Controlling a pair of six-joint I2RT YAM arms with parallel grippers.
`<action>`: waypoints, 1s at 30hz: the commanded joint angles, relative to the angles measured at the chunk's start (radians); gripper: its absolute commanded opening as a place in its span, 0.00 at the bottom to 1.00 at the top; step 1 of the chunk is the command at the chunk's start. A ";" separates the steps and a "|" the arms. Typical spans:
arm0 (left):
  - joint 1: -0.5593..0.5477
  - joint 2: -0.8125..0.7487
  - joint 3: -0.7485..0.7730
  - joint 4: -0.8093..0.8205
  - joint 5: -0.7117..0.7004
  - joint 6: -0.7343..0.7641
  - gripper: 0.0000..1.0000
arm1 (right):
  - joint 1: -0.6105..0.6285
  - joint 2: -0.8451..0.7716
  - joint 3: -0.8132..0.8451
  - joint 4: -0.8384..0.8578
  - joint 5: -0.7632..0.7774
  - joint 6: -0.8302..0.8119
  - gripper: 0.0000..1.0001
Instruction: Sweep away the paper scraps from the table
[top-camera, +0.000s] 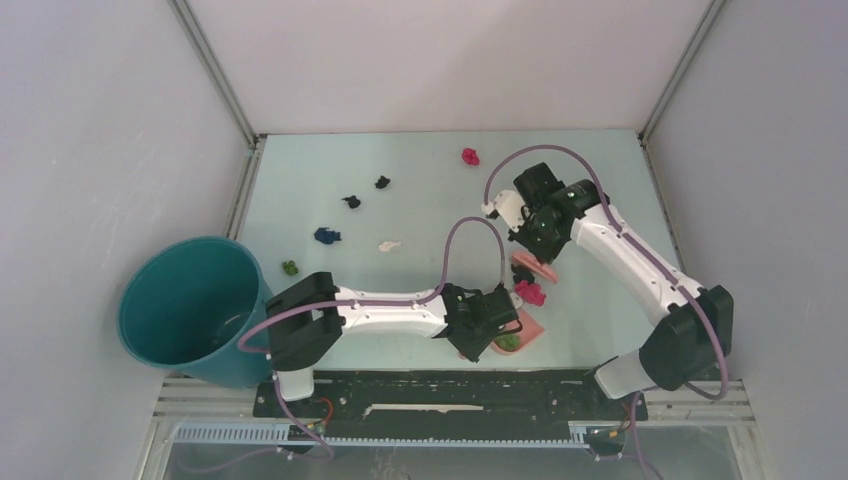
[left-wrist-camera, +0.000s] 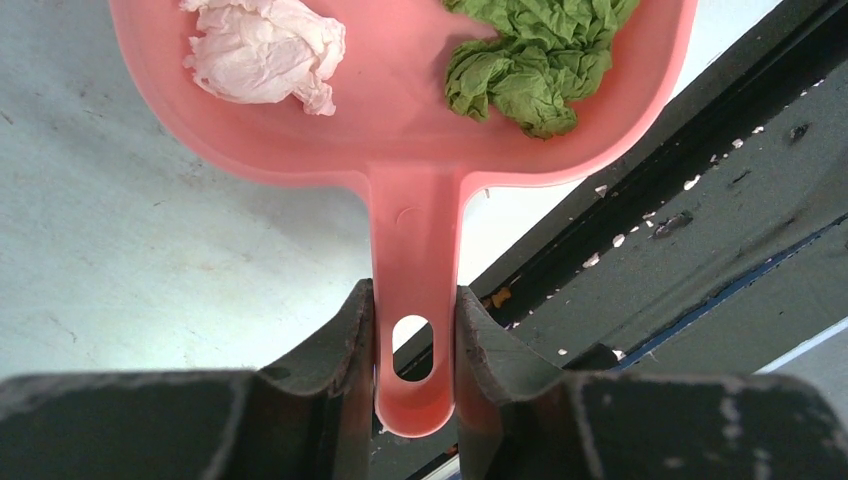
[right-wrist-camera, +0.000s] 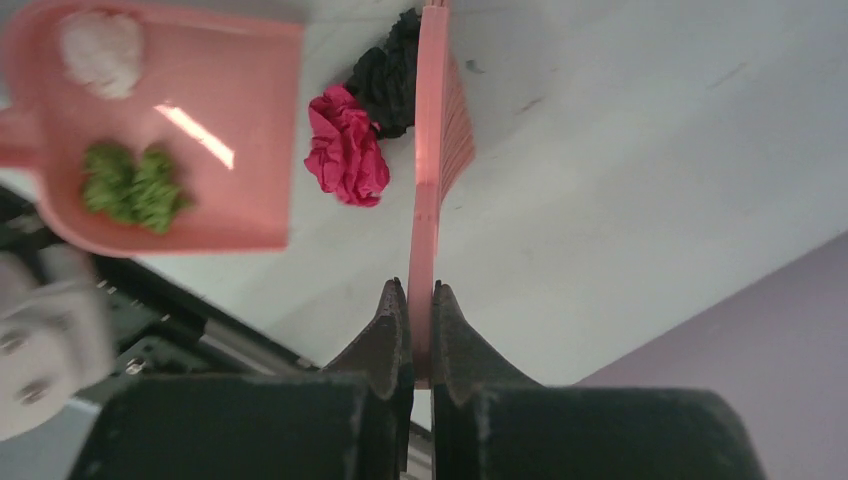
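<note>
My left gripper (left-wrist-camera: 413, 300) is shut on the handle of the salmon-pink dustpan (left-wrist-camera: 400, 130), which lies on the table (top-camera: 430, 160) near its front edge. A white wad (left-wrist-camera: 265, 50) and a green wad (left-wrist-camera: 535, 60) lie in the pan. My right gripper (right-wrist-camera: 420, 290) is shut on the pink brush (right-wrist-camera: 432, 150). The brush stands beside a magenta scrap (right-wrist-camera: 347, 150) and a black scrap (right-wrist-camera: 390, 75), just off the pan's open edge. Other scraps lie loose on the table: magenta (top-camera: 470, 156), black (top-camera: 382, 182), dark (top-camera: 351, 202), blue (top-camera: 326, 236), white (top-camera: 388, 246), green (top-camera: 290, 267).
A round teal bucket (top-camera: 190, 310) stands off the table's front left corner. A black base rail (top-camera: 450, 395) runs along the near edge under both arms. Grey walls with metal posts close in the left, back and right sides.
</note>
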 joint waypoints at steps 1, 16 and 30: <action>0.009 0.009 0.034 0.015 -0.009 -0.002 0.00 | 0.064 -0.064 -0.028 -0.105 -0.110 0.105 0.00; 0.009 0.002 0.016 0.066 -0.005 -0.010 0.00 | 0.145 -0.133 0.000 -0.173 -0.291 0.261 0.00; 0.008 -0.020 -0.018 0.124 -0.009 -0.001 0.00 | 0.062 -0.160 0.022 -0.107 -0.160 0.244 0.00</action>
